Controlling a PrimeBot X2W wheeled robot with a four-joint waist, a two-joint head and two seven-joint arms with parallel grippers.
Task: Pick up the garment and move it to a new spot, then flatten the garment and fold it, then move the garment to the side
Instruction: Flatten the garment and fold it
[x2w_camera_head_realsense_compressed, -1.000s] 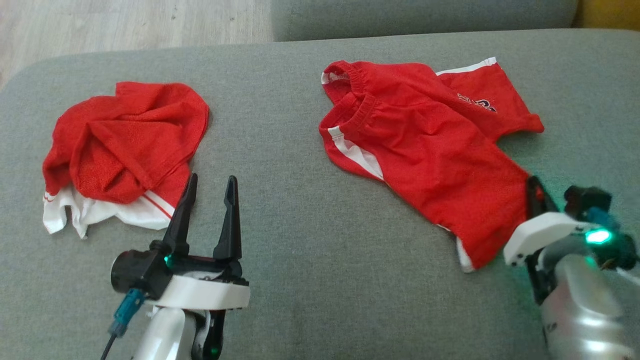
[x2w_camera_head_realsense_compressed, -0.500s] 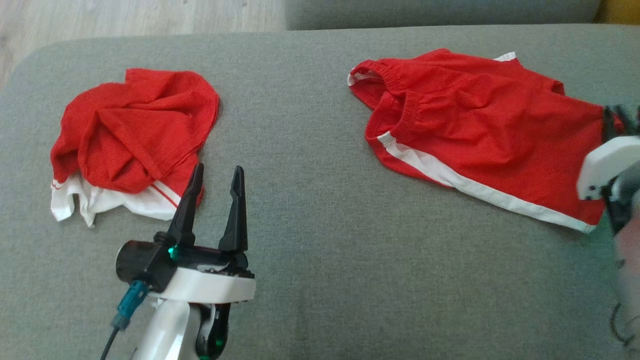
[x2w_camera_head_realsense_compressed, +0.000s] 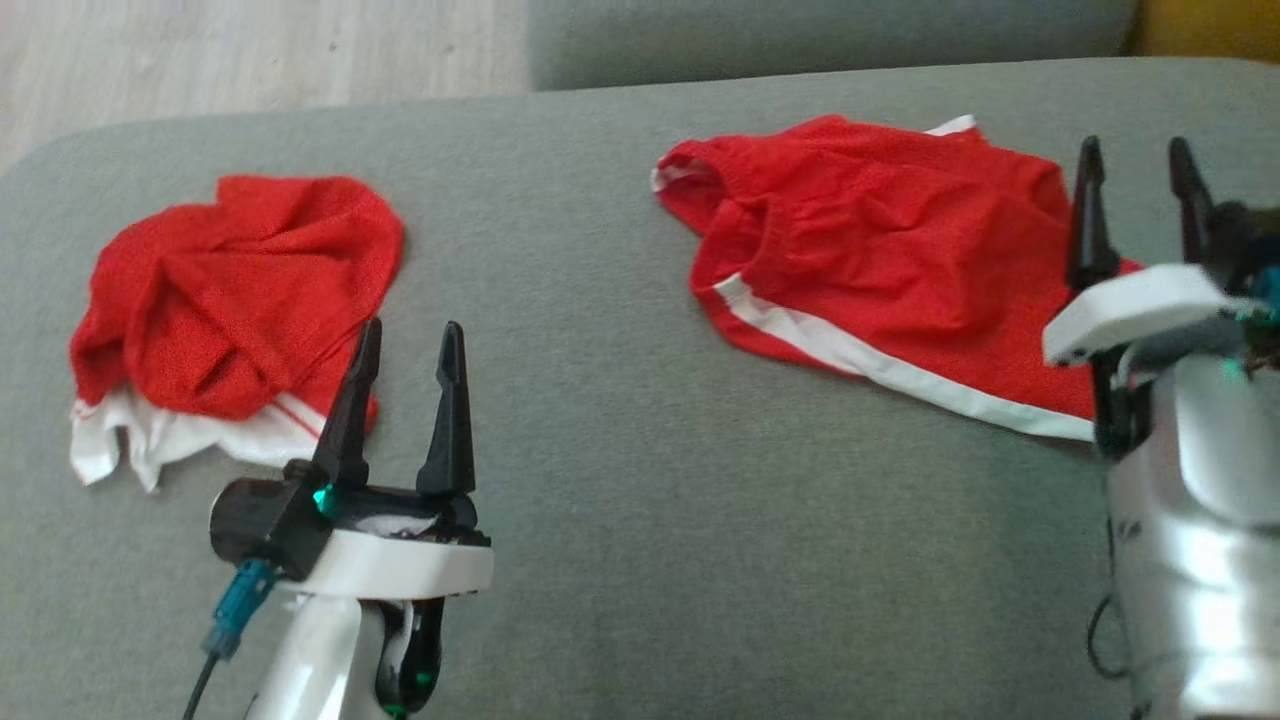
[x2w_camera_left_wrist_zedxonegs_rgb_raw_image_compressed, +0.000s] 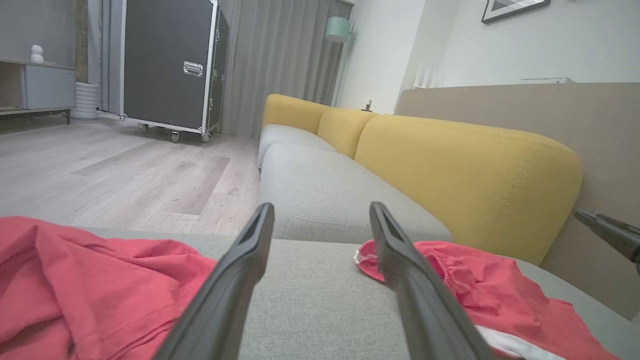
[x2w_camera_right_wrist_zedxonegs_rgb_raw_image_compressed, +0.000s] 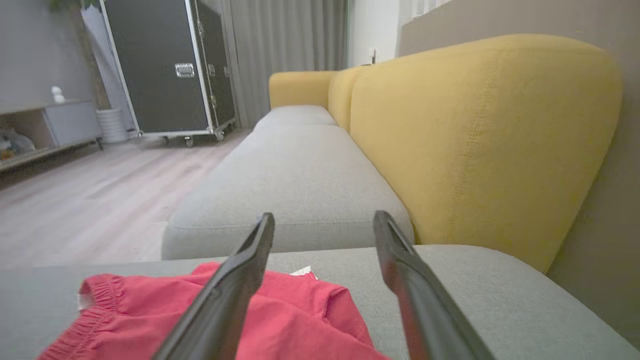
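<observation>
Sofa cushion in grey fabric (x2w_camera_head_realsense_compressed: 620, 400) is carrying red mesh shorts w/ white stripe (x2w_camera_head_realsense_compressed: 880, 270) on its right; right gripper (x2w_camera_head_realsense_compressed: 1133, 160), just released, is hovering open & empty, so move looks done; left gripper (x2w_camera_head_realsense_compressed: 412, 340) is idling open, empty

Grey cushion (x2w_camera_head_realsense_compressed: 620, 450) bears red shorts (x2w_camera_head_realsense_compressed: 880, 260) and a crumpled red garment (x2w_camera_head_realsense_compressed: 230, 290)

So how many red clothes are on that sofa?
2. A crumpled red-and-white garment lies on the left of the seat; red shorts with a white stripe lie spread on its right. Another could hide under the crumpled one.
</observation>
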